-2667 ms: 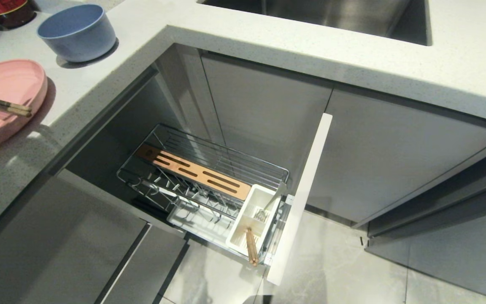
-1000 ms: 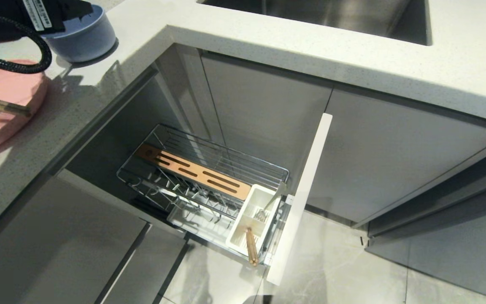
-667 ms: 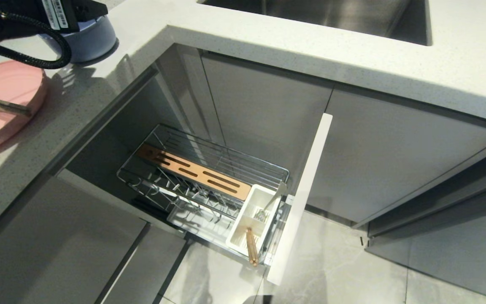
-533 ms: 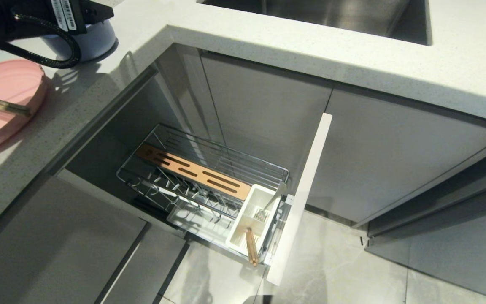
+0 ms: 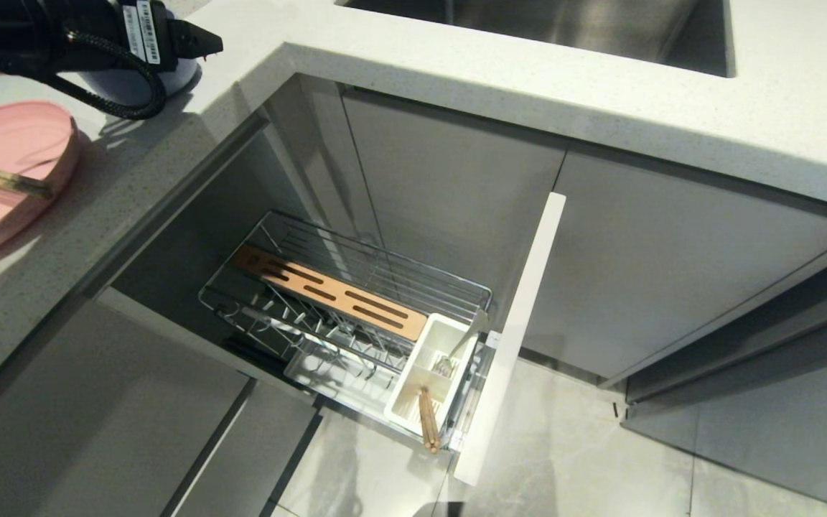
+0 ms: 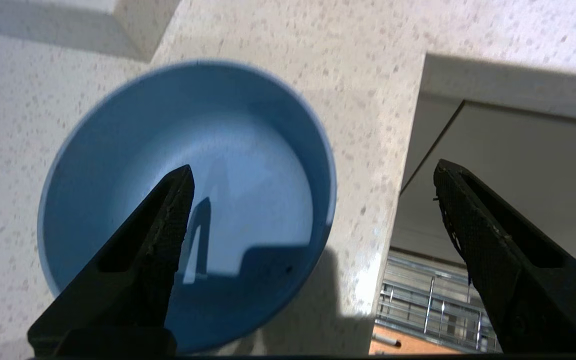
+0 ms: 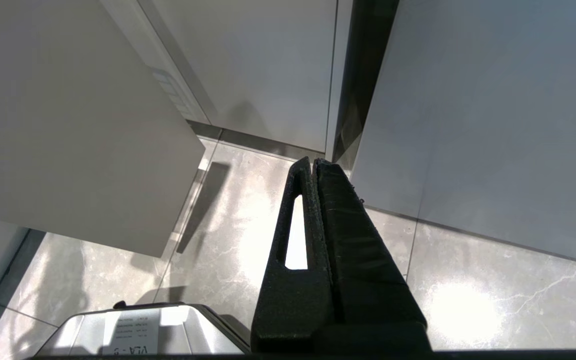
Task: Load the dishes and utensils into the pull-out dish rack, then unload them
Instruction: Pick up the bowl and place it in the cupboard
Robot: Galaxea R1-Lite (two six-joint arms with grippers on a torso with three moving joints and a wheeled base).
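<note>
Bowl: we see the light-blue bowl [image 6: 188, 200] upright on the white countertop [image 5: 528, 64], near the corner above the dish rack.
Left gripper: our left gripper [image 6: 313, 200] hangs over the bowl, fingers spread wide and holding nothing; one fingertip [image 6: 180, 185] sits above the bowl's inside, the other beyond its rim.
Plate: the pink plate [image 5: 4, 179] lies on the countertop beside the bowl, with chopsticks [image 5: 1, 179] across it.
Dish rack: the dish rack [image 5: 342, 316] is pulled out below the countertop; its white cutlery box [image 5: 428, 373] holds another pair of chopsticks [image 5: 426, 420].
Right gripper: our right gripper [image 7: 314, 165] is pressed closed and empty, over the floor [image 7: 248, 240].
</note>
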